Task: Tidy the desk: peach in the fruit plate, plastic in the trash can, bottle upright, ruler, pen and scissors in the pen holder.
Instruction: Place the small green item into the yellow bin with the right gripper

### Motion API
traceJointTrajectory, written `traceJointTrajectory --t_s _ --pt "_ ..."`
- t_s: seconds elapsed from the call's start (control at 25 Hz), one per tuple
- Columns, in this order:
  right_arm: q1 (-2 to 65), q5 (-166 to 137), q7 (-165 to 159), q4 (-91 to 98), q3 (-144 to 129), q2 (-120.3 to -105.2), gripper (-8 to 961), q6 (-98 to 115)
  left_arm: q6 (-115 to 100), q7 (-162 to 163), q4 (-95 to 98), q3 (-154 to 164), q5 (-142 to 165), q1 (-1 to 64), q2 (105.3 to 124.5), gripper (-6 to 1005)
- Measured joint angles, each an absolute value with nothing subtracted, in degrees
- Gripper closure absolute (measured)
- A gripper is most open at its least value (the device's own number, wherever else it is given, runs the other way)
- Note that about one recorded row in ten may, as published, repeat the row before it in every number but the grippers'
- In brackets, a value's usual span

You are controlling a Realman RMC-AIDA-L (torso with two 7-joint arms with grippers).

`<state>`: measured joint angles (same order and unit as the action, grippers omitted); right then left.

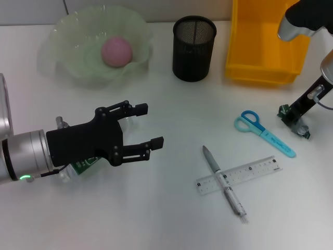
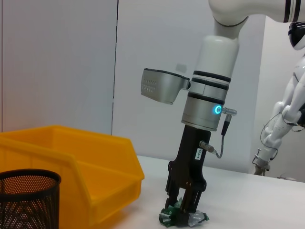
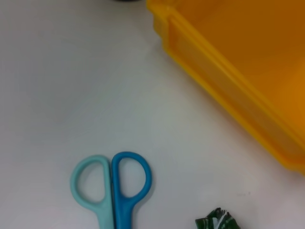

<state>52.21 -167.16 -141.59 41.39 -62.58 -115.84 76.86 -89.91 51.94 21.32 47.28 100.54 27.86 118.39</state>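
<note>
Right of the black mesh pen holder (image 1: 193, 48), the right gripper (image 2: 183, 210) straddles crinkly green plastic (image 2: 182, 218) on the desk beside the glossy yellow bin (image 1: 265, 41). The left gripper (image 1: 148, 126) hovers spread and empty, below-left of the holder, above the lying bottle (image 1: 83, 164).

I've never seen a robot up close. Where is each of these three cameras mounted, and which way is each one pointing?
Head view: on the robot's head, looking down at the desk; both arms show, left end effector open, right end effector at the crumpled plastic.
Left wrist view: on the left arm, looking level across the desk at the right arm, the yellow bin and the pen holder.
Right wrist view: on the right arm, looking down; none of the robot shows.
Shared: the scissors appear in head and right wrist views.
</note>
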Motion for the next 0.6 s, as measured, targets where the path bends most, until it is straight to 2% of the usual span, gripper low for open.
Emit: traceJointTrajectory --t_s 0.24,0.44,0.6 --pt "52.0 -167.2 -141.6 41.5 -62.7 -115.84 466 76.9 -89.9 51.9 21.4 47.3 100.5 27.9 118.38 167" --pt "52.0 -167.2 -141.3 41.6 -62.8 -115.84 605 76.9 -89.9 51.9 21.4 47.3 100.5 27.9 118.38 167" --pt "52.0 -167.2 -141.2 41.7 -62.8 -115.84 623 76.9 -90.0 51.9 21.4 47.3 100.5 28.0 118.38 167"
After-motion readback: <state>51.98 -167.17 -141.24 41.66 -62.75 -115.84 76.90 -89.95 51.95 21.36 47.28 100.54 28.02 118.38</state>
